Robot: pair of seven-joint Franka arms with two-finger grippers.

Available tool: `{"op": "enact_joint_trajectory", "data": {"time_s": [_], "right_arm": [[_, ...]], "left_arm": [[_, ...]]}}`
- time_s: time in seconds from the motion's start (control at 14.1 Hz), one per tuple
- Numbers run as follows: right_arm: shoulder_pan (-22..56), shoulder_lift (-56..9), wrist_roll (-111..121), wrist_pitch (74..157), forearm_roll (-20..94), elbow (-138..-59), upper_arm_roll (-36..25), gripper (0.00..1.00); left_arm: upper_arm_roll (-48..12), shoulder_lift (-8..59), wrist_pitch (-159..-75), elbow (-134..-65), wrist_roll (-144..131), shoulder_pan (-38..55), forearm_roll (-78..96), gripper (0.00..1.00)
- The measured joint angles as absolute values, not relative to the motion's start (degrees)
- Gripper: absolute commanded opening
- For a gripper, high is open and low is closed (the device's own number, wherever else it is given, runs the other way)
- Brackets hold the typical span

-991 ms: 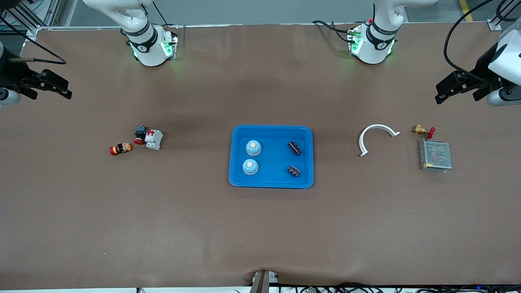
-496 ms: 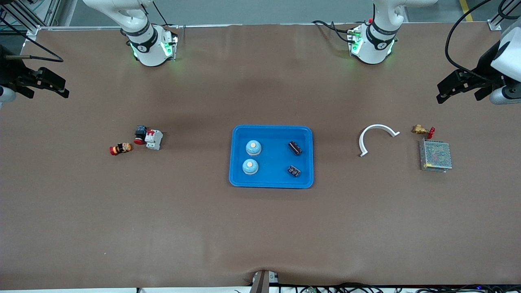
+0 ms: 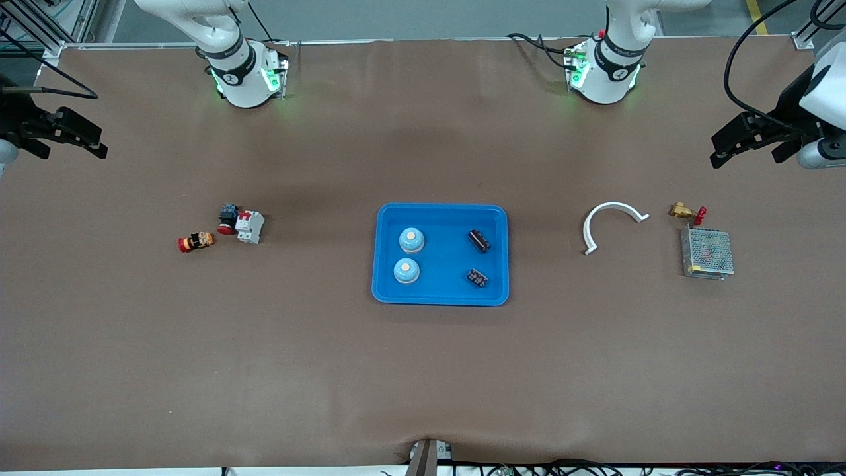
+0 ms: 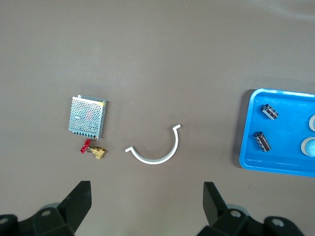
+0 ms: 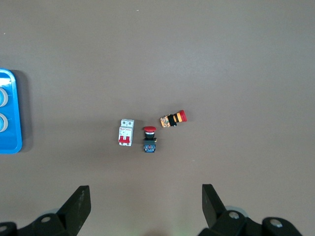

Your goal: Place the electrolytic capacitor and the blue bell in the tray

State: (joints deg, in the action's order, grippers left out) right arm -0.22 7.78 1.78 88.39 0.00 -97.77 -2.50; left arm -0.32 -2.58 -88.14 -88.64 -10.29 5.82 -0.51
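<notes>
Scanning the front view first, I take the tray [image 3: 441,209] as the centre of my dial. Inside it, two blue bells [image 3: 411,240] sit on the nine o'clock half and two electrolytic capacitors [image 3: 479,240] on the three o'clock half, all apart from one another and exactly where they were a second ago. The left gripper [image 3: 715,152] hangs over the table's edge at about two o'clock and the right gripper [image 3: 102,148] over the edge at ten o'clock. Only the right one has drifted a little further outward over the last second, and both carry nothing. I read that as that arm backing off with the placing done, since no bell or capacitor is left on the bare table. At three o'clock lie a white arc [image 3: 611,221], a brass valve [image 3: 684,211] and a mesh power supply [image 3: 707,254]. At nine o'clock lie a circuit breaker [image 3: 250,227], a red push button [image 3: 227,218] and an orange switch [image 3: 196,242], none of them mine to move. The left wrist view shows that gripper's jaws spread wide and empty above the arc, with the tray's capacitor end in sight. The right wrist view shows the same wide, empty jaws above the breaker group, with a strip of the tray at the frame's margin.
</notes>
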Motion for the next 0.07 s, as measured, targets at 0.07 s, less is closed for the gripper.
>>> {"op": "enact_joint_trajectory", "data": {"time_s": [0.07], "right_arm": [[-0.43,7.78,1.78,88.39,0.00,-97.73,-2.50,1.00]], "left_arm": [[-0.32,-2.58,-88.14,-88.55,-10.29,5.82,-0.51,1.00]]}}
